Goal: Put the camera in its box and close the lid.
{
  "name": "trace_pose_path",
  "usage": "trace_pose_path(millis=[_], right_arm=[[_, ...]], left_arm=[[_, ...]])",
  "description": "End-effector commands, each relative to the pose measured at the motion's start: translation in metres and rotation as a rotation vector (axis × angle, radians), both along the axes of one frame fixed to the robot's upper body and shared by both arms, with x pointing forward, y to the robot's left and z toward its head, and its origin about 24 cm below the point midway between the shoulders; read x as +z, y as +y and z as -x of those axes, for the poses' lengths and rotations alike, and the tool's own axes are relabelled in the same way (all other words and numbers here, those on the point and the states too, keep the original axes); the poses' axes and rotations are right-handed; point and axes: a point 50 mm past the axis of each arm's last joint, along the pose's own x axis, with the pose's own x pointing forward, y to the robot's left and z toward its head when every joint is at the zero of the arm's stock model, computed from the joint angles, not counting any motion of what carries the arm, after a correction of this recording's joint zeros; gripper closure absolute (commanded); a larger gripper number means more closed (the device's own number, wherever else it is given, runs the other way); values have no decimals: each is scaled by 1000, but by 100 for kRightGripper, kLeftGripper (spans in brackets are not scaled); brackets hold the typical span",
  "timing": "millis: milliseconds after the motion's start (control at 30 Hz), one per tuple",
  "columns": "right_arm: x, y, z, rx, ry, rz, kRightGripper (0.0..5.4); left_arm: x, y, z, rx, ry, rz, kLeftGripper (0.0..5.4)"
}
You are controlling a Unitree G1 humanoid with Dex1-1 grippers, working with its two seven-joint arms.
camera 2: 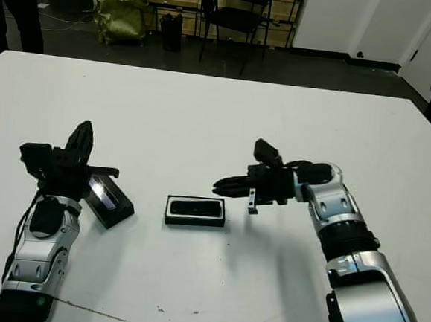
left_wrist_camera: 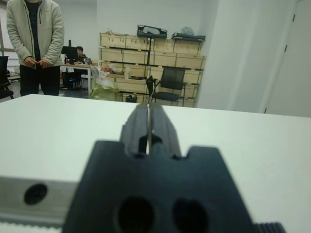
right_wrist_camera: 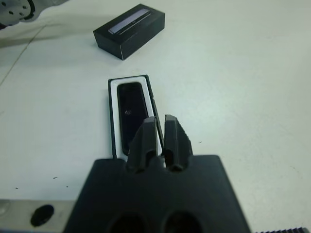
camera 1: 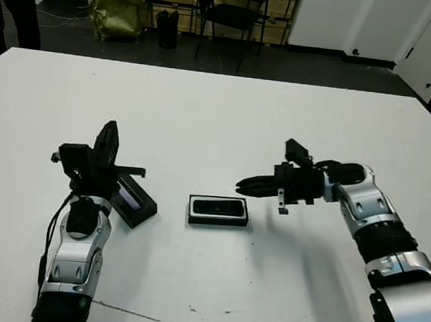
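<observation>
Right gripper (camera 1: 245,184) fingers pressed together, holding nothing, hovering just off the box (camera 1: 218,210) at its 2 o'clock, tips pointing toward robot's left. Camera (camera 1: 219,206) lies flat inside the white-lined box, mid-table. Lid (camera 1: 133,198) sits off the box, at its 9 o'clock, angled, pale strip up. Left gripper (camera 1: 108,142) at lid's 10 o'clock, fingers closed on nothing, pointing away from the robot, raised.

Left wrist view: left gripper fingers (left_wrist_camera: 140,125) together with only a thin slit between, nothing gripped; bare white table (left_wrist_camera: 252,145) ahead; a person in a light jacket (left_wrist_camera: 35,43) stands beyond the far edge.

Right wrist view: right gripper fingers (right_wrist_camera: 173,138) nearly touching, empty, over the near end of the box; camera seated in the lining; lid well beyond the box, apart from it.
</observation>
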Motion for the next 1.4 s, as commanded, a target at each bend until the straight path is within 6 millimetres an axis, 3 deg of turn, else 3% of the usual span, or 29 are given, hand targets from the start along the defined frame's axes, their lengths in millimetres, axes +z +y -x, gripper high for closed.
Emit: trace_pose_path(millis=[33,367,867,967,1100,1167,1300,1400], right_arm=[[-9,3,-2,4,45,28,539],[-16,6,-5,77,40,79,539],[-3,-4,-4,116,51,-38,539],[-1,-9,-10,13,127,-101,539],[27,-21,-25,-118,113,-110,539],[32,-28,-26,-186,124,-185,539],[29,-38,-24,-368,13,-383,539],[27,-45,-20,-531,-110,-367,539]], left_arm=[[-7,1,1,1,30,-1,540],[-8,0,1,3,31,3,540],[-8,0,1,2,21,-4,540],[-7,0,1,6,27,-8,540],[-7,0,1,6,36,0,540],[-6,0,1,7,32,-5,540],[-5,0,1,5,23,-6,540],[-4,0,1,-5,19,-4,540]])
